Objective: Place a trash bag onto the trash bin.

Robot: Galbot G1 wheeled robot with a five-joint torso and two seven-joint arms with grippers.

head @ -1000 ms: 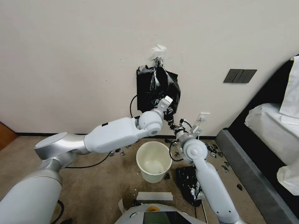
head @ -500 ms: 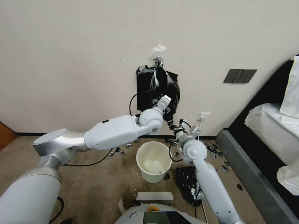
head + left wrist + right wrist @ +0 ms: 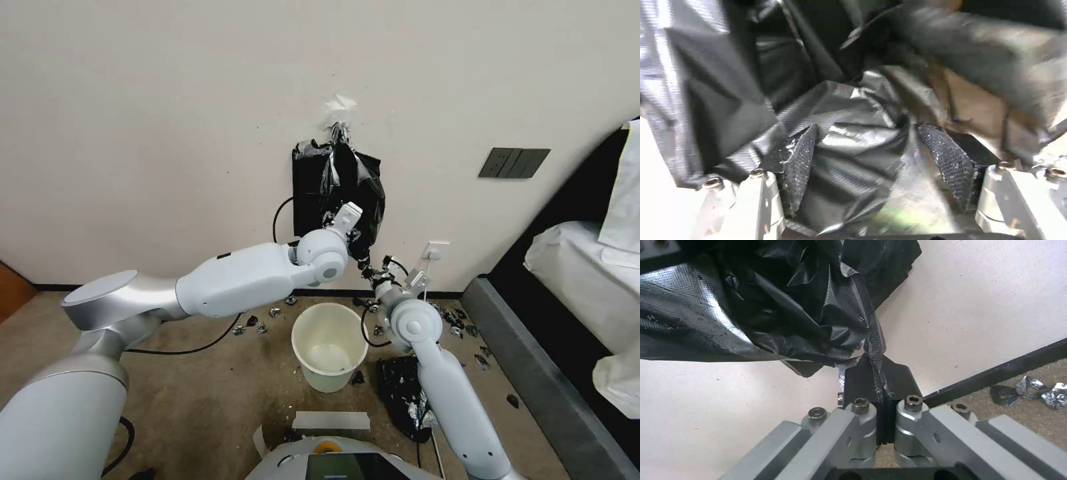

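Hanging lengthwise down the wall, trash bag point(image 3: 352, 183) pinched by right gripper point(image 3: 879, 378).

Ahead of me a dark switch plate point(image 3: 513, 163) sits on the cream wall point(image 3: 167, 120); silver scraps point(image 3: 257, 327) litter the brown carpet point(image 3: 200, 393), beside white bedding point(image 3: 587, 280).

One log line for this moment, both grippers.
left gripper: open around glossy black plastic trash bag | right gripper: shut on bag edge | round cream-white plastic trash bin: unlined
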